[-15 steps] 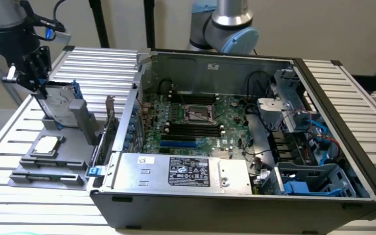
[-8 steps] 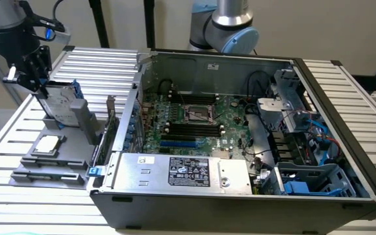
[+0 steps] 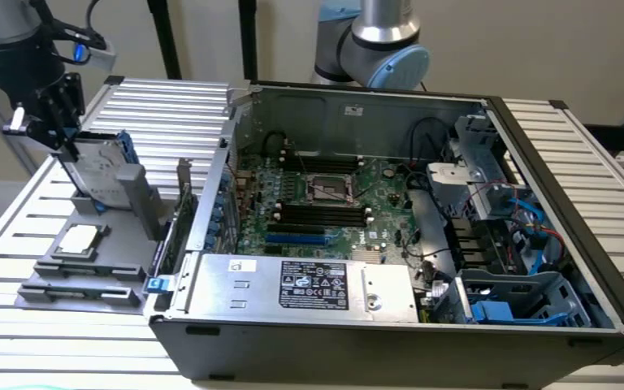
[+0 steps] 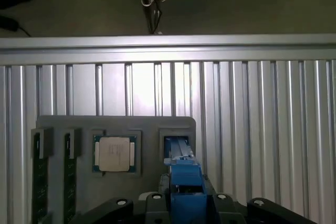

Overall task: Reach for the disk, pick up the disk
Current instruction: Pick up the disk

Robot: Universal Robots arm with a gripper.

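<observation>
The disk (image 3: 101,166) is standing on end at the exterior view's left. Its long axis is running steeply upward and leaning, the upper end tipping toward that view's left. Its lower end is sitting at a slot of a grey fixture (image 3: 41,280). Its broad silver face is turning toward the exterior camera, and the blue bracket is running along its edges. The gripper (image 3: 65,138) is coming down on the upper end, its jaws pinching that end narrowly between them; in the wrist view the blue bracket is rising from the slot straight up between the black fingers.

The fixture is also carrying a small square chip (image 3: 79,240) in a pocket beside the disk's slot, and two memory sticks (image 4: 38,182) farther along. It is lying on a table (image 3: 171,101) of ribbed aluminium slats. An open computer case (image 3: 399,349) is lying beside it, showing its motherboard (image 3: 323,203). A pale wall is standing behind, and dark cables are trailing over the grey floor beyond the table's edge.
</observation>
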